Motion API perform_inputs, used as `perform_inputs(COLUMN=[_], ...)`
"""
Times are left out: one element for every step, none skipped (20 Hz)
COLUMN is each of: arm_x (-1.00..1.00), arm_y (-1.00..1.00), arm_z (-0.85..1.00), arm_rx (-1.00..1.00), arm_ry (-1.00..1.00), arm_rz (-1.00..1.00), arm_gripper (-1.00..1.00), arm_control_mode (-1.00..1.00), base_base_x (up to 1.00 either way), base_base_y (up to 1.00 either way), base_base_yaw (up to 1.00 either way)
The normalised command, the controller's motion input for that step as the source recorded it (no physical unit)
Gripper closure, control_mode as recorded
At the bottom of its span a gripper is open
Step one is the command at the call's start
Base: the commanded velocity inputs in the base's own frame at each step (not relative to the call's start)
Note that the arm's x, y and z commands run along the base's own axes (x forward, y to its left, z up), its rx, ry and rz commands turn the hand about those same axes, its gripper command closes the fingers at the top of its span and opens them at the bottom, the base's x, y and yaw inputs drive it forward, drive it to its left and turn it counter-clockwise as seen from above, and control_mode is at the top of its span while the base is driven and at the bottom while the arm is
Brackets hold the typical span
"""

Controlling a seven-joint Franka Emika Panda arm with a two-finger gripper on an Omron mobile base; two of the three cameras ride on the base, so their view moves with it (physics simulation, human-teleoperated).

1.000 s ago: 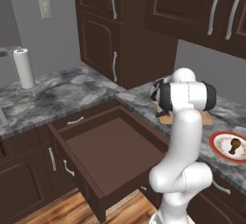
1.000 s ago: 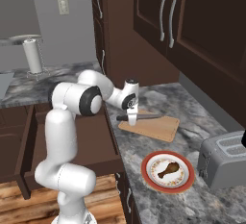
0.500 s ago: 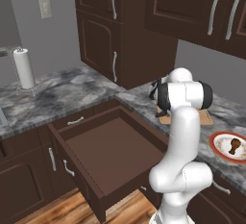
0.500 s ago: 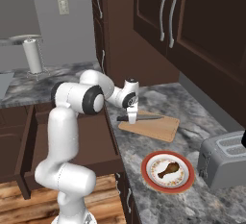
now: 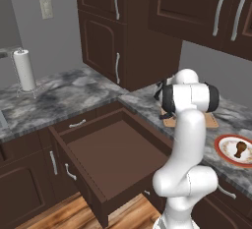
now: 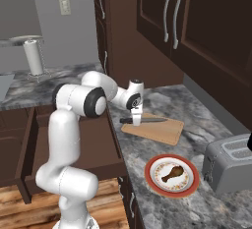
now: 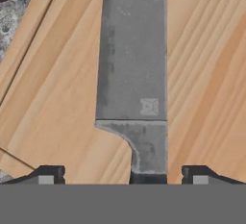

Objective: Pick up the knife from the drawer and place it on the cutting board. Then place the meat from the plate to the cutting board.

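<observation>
The knife (image 7: pixel 132 74) lies flat on the cutting board (image 7: pixel 202 74), blade pointing away from the hand. My gripper (image 7: pixel 123 175) is open just above it, one fingertip on each side of the black handle end, touching nothing. In the right base view the gripper (image 6: pixel 136 120) hangs over the knife (image 6: pixel 147 120) at the near end of the cutting board (image 6: pixel 160 130). The meat (image 6: pixel 172 173) rests on the plate (image 6: pixel 150 176), to the right of the board. The drawer (image 5: pixel 113 159) stands pulled out; what shows of its inside is bare. In the left base view the meat (image 5: pixel 239 149) sits on the plate (image 5: pixel 219 147).
A silver toaster (image 6: pixel 231 161) stands on the counter right of the plate. A paper towel roll (image 5: pixel 23 70) is on the far left counter. Dark wall cabinets hang above the board. The pulled-out drawer juts out in front of the base.
The gripper has gone from shut on the knife to open, leaving the knife lying on the cutting board. The arm has hardly moved.
</observation>
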Motion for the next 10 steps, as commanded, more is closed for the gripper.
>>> perform_inputs(arm_x=[-0.19, -0.17, -0.19, -0.20, -0.21, -0.24, -0.27, -0.33, -0.32, -0.30], arm_y=[-0.05, -0.01, 0.00, 0.00, 0.00, 0.00, 0.00, 0.00, 0.00, 0.00], arm_z=[0.08, 0.12, 0.17, 0.21, 0.26, 0.33, 0.40, 0.43, 0.48, 0.59], arm_rx=[0.00, 0.00, 0.00, 0.00, 0.00, 0.00, 0.00, 0.00, 0.00, 0.00], arm_ry=[-0.02, 0.00, 0.00, 0.00, 0.00, -0.01, -0.02, -0.04, -0.05, -0.05], arm_rz=[0.00, 0.00, 0.00, 0.00, 0.00, 0.00, 0.00, 0.00, 0.00, 0.00], arm_gripper=[-1.00, -1.00, -1.00, -1.00, -1.00, -1.00, -1.00, -1.00, -1.00, -1.00], arm_control_mode=[-1.00, -1.00, -1.00, -1.00, -1.00, -1.00, -1.00, -1.00, -1.00, -1.00], base_base_x=[0.00, 0.00, 0.00, 0.00, 0.00, 0.00, 0.00, 0.00, 0.00, 0.00], base_base_y=[0.00, 0.00, 0.00, 0.00, 0.00, 0.00, 0.00, 0.00, 0.00, 0.00], base_base_yaw=[0.00, 0.00, 0.00, 0.00, 0.00, 0.00, 0.00, 0.00, 0.00, 0.00])
